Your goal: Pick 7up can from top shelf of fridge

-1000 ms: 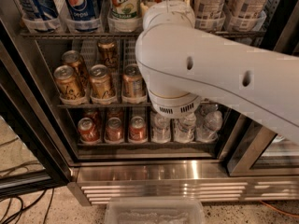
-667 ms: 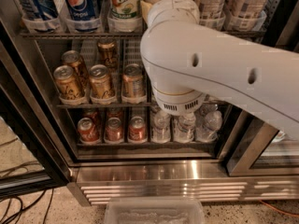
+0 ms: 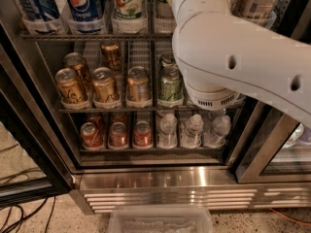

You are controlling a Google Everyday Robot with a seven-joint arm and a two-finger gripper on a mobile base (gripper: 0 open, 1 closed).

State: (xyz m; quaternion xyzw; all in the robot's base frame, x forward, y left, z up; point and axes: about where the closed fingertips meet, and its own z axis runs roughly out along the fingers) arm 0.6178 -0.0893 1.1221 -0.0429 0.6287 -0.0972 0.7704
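**While the arm reaches up, its gripper is lost past the top edge**

Because the arm (image 3: 233,57) fills the frame from 12 o'clock round to 4 o'clock, it hides much of the open fridge (image 3: 165,181). Its bulky white joint sits just right of centre, with a round vented cap facing down at about 5 o'clock of the joint. One thick link slants away to the frame's edge at 3 to 4 o'clock. A narrower segment rises from the joint and leaves the frame at 12 o'clock, level with the top shelf (image 3: 87,35). The gripper is beyond that edge and out of sight, but it is shut; I cannot tell whether it is clamped on anything.

The 7up can (image 3: 128,4) stands upright in a clear tray on the top shelf, at 11 o'clock in the frame. It is near the rising segment, on its 9 o'clock side, and the two do not touch. Two blue Pepsi cans (image 3: 81,4) stand farther along at the can's 9 o'clock. White-labelled cans (image 3: 255,1) show at 1 o'clock, behind the arm.

On the rack below the top shelf are gold cans (image 3: 104,84) and a green can (image 3: 170,84). The lowest rack holds red cans (image 3: 116,135) and water bottles (image 3: 192,130). A clear bin (image 3: 160,220) sits on the floor at 6 o'clock.
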